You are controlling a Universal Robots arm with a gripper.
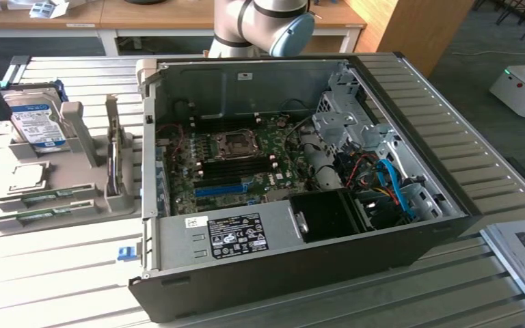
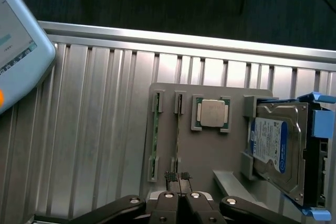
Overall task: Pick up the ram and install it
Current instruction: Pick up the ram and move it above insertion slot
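Observation:
Two ram sticks stand on edge in slots of a grey holder tray (image 2: pixel 210 150). One ram stick (image 2: pixel 155 135) is the outer one, and the other ram stick (image 2: pixel 177 129) lies next to the CPU chip (image 2: pixel 211 113). In the exterior view the two green sticks (image 1: pixel 36 198) (image 1: pixel 35 217) lie at the tray's near end, left of the open PC case (image 1: pixel 290 239). My gripper (image 2: pixel 178 176) hovers above the tray, in line with the stick next to the CPU. Its fingers are shut with the pads together and nothing between them.
A silver hard drive (image 2: pixel 275 148) with a blue-white label stands in the same tray. The motherboard (image 1: pixel 235 164) lies open inside the case, with a blue slot (image 1: pixel 219 189). A light device with a screen (image 2: pixel 16 51) hangs over the ribbed metal table (image 2: pixel 94 129). The arm's joint (image 1: pixel 262 27) sits behind the case.

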